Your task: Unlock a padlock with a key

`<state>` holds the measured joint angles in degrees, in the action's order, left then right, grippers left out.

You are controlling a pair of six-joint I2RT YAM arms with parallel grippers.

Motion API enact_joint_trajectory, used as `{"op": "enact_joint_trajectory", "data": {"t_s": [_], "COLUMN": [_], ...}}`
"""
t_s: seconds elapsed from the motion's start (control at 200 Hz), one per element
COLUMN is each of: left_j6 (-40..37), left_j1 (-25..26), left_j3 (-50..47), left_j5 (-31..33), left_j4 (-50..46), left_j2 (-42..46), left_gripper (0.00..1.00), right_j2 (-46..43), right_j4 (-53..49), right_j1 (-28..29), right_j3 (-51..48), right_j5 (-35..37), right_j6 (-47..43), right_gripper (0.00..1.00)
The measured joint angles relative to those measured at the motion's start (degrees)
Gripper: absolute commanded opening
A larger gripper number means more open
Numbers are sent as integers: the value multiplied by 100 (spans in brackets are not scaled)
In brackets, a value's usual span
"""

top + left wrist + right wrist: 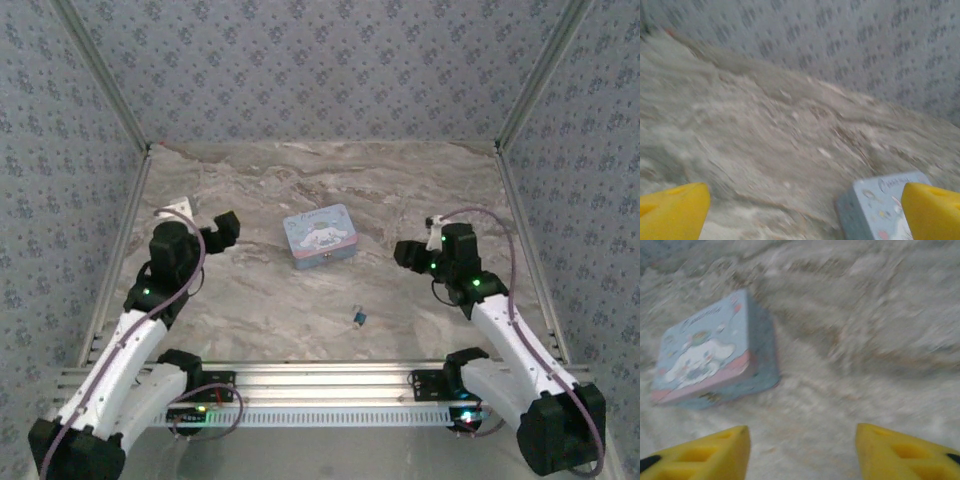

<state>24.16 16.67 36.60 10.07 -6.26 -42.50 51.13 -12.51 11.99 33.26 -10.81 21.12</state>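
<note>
Top external shows the padlock (358, 319) at lower centre, below the tin (320, 236). Tiny, rigid and likely light, it may skid, so pinch its dark body. Fingers spread and empty on the left gripper (805, 200) and right gripper (801, 435).

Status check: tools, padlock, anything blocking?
Left tool open, empty. Right tool open, empty. Padlock lying on table between arms, untouched. Tin beyond it, apart, not blocking.

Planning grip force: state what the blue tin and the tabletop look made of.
Blue tin: likely thin painted metal, printed cartoon lid, rounded corners. Tabletop: marble-look surface, beige veining; real stone or printed laminate cannot be told.
</note>
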Motion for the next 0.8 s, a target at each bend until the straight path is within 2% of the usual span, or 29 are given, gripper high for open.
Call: {"op": "enact_joint_trajectory", "data": {"t_s": [0.07,0.085,0.25,0.395,0.595,0.804], "left_j6": [-310,-380,-1108,-1478,-1628,-1784], "left_j1": [-63,-74,-195,-258,-538,-846], "left_j3": [-205,-258,-975,-1346,-1659,-1982], "left_j5": [339,417,962,1220,1486,1370], "left_j4": [192,240,693,970,1556,2216], "left_j2": [214,256,566,426,-372,-927], "left_gripper": [98,98,98,98,98,98], "right_j2": [-11,-11,31,481,1650,2955], "right_j4": [195,267,1392,2306,4087,5713], "right_j1": [-249,-299,-590,-743,-890,-968], "right_j3": [-31,-48,-754,-1322,-1628,-1692], "right_j5": [330,409,1478,2002,2223,2041], "right_j6": [-153,-238,-826,-1314,-1779,-2212], "right_gripper": [98,100,100,100,100,100]}}
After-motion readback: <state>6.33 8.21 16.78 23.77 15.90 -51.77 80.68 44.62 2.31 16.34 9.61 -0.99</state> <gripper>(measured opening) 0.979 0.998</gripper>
